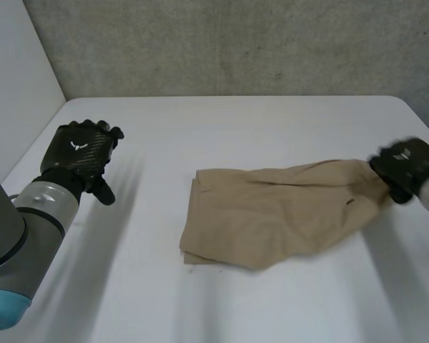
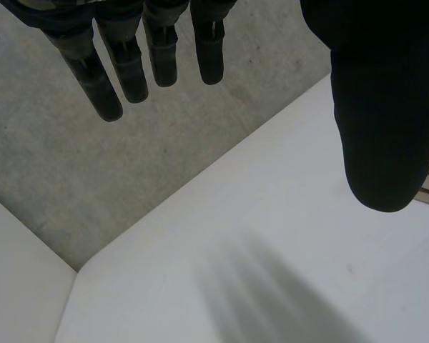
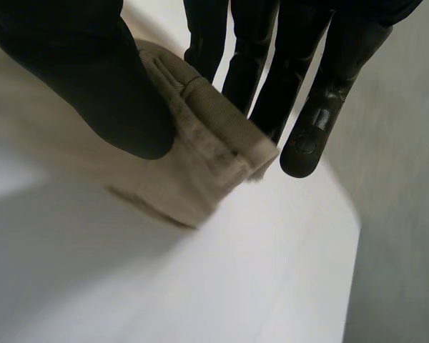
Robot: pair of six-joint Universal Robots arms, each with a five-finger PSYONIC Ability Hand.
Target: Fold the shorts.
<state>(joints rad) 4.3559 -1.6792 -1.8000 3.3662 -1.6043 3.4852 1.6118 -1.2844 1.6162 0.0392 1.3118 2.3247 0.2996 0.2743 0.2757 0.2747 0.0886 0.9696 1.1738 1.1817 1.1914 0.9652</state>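
The tan shorts [image 1: 272, 211] lie mostly flat, folded over, on the white table [image 1: 236, 121], right of its middle, with the right end drawn out to a narrow point. My right hand [image 1: 404, 168] is shut on that end. In the right wrist view the thumb [image 3: 93, 78] pinches a thick hemmed edge of the shorts [image 3: 200, 143] against the fingers [image 3: 307, 107], lifted a little off the table. My left hand [image 1: 79, 153] hovers open over the table's left side, well away from the cloth. Its straight fingers [image 2: 129, 64] point toward the far corner of the table.
A grey concrete wall [image 1: 236, 43] runs behind the table. A white panel [image 1: 14, 86] stands along the table's left side. The table's right edge [image 1: 425, 118] lies close beside my right hand. Bare tabletop [image 1: 143, 286] spreads in front of the shorts.
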